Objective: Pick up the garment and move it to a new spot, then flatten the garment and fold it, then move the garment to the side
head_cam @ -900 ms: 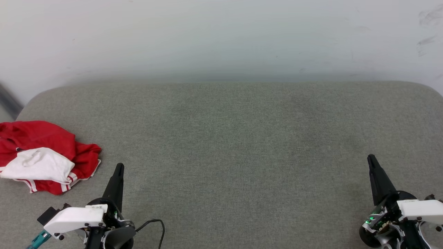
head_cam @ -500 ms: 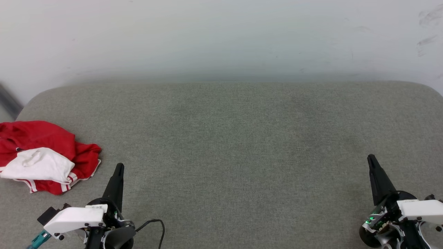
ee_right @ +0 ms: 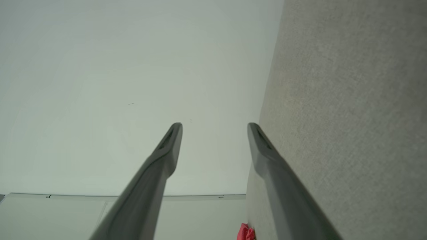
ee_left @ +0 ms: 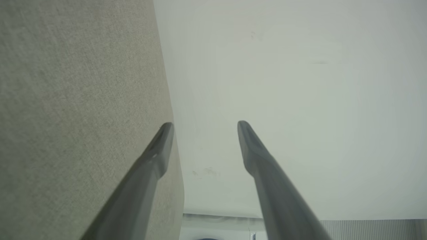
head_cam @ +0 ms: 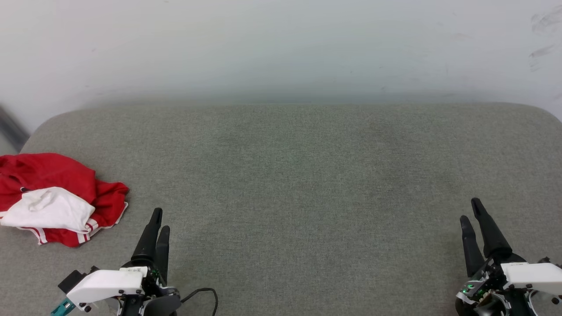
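Left of left end effector (head_cam: 160,219), crumpled garment (head_cam: 61,199), untouched, right end effector (head_cam: 470,210) far, both splayed.

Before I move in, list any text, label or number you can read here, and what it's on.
Nothing reads clearly.
On the shirt: crumpled, no lettering legible; just a dark speck in a fold.
On the sticker atop the left arm's white wrist cover: print too small to read.
On the cushion and the wall: no text, only scuffs on the wall.
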